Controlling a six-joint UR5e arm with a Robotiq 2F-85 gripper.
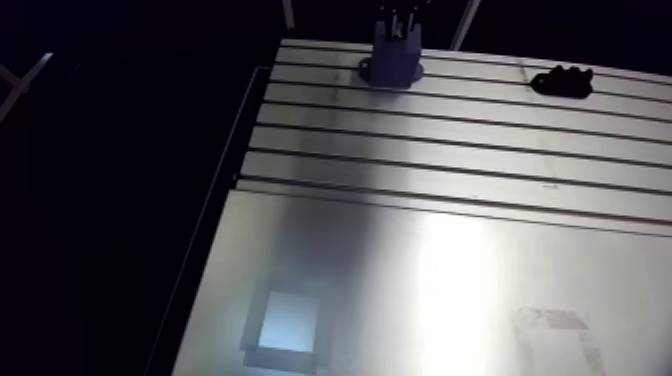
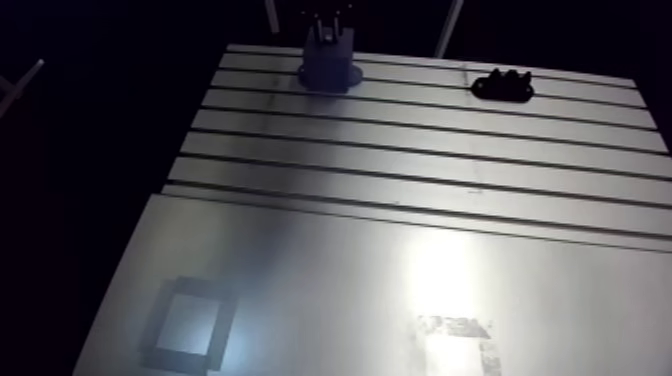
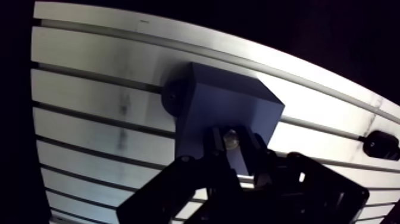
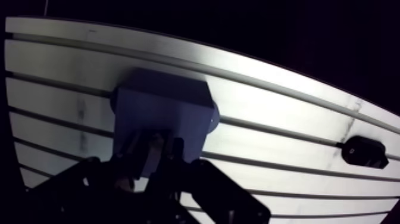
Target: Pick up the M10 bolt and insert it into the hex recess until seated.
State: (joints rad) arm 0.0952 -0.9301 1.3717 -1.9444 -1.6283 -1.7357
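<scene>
The slotted table point(image 1: 450, 190) is carrying a blue block point(image 3: 229, 107) at its far edge, with a small black part point(image 1: 562, 80) lying well apart from it. The gripper point(image 3: 231, 146) is hanging just over the block, its fingers pinching narrowly on the bolt point(image 3: 231, 138), whose shiny end is showing between them. The bolt is probably stiff, smooth steel, light but slippery. Holding it across the shank and upright seems the best grip.

Your arm view looks from high over the near end of the desk point(image 2: 400, 190), facing 12 o'clock across its slots, well back from the work. Your wrist view sits close behind the jaws, looking steeply down. Both share the blue block point(image 2: 328, 62) and, at its 3 o'clock, the black part point(image 2: 503, 86).
</scene>
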